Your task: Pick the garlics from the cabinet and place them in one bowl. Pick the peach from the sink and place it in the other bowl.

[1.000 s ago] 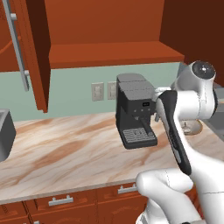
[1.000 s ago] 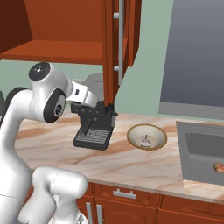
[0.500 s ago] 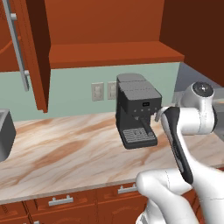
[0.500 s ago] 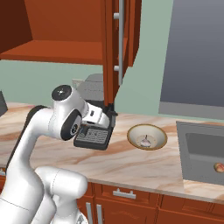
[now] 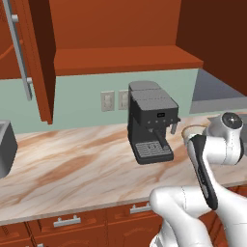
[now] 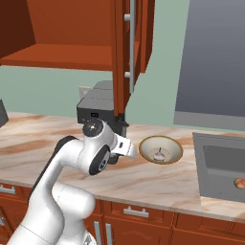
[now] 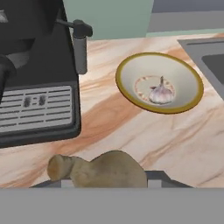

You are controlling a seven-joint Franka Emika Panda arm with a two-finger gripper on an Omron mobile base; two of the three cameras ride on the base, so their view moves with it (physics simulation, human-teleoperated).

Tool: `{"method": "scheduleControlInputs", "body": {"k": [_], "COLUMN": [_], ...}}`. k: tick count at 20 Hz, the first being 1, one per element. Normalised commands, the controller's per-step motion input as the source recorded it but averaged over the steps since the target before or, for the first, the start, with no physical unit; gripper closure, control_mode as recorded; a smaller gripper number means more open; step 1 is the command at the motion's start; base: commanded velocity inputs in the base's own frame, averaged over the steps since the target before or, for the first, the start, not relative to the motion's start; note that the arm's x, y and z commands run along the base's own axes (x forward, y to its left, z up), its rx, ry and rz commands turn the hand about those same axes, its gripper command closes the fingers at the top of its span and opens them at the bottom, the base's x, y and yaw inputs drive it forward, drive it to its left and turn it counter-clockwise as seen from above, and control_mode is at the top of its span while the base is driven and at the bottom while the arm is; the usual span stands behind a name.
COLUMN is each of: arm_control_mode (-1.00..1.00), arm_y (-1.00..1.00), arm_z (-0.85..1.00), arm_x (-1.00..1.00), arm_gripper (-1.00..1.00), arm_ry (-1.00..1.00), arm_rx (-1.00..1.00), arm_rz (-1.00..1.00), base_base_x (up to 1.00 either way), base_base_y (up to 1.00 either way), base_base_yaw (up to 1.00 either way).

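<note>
We have one garlic already lying in the bowl, a pale bulb with its tip up, resting on the patterned centre; the right base view shows it there too, in the bowl on the bench between the coffee machine and the sink.

In the hand view a second garlic, duller and brownish, sits right at the bottom edge where the fingertips would be. We judge that our pincer has hold of it, but the fingers themselves are hidden behind the bulb and the lower edge of the picture, so we cannot tell how wide the jaws stand or whether they truly clamp it. In the right base view the pincer hangs low over the bench, just beside the bowl's near rim, between it and the coffee machine.

The cabinet stands open and its shelf looks bare from both base views, so we take it that both bulbs are out.

The peach lies in the sink, at the right edge of the right base view, well apart from the pincer and untouched.

So, as we judge it: one garlic is placed, the second is on its way and needs only to be brought over the bowl and let go. The peach is left entirely, and a second bowl for it we cannot make out in these pictures.
</note>
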Motion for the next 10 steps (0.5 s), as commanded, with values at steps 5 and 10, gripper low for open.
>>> {"method": "scheduleControlInputs", "body": {"k": [5, 10], "arm_control_mode": [-1.00, -1.00], "arm_y": [-0.48, -0.45], "arm_z": [-0.21, -0.02], "arm_x": [0.42, 0.50], "arm_gripper": [1.00, 1.00], "arm_ry": [0.00, 0.00], "arm_rx": [0.00, 0.00], "arm_rz": [0.00, 0.00], "base_base_x": [0.00, 0.00], "base_base_y": [0.00, 0.00], "base_base_yaw": [0.00, 0.00]}}
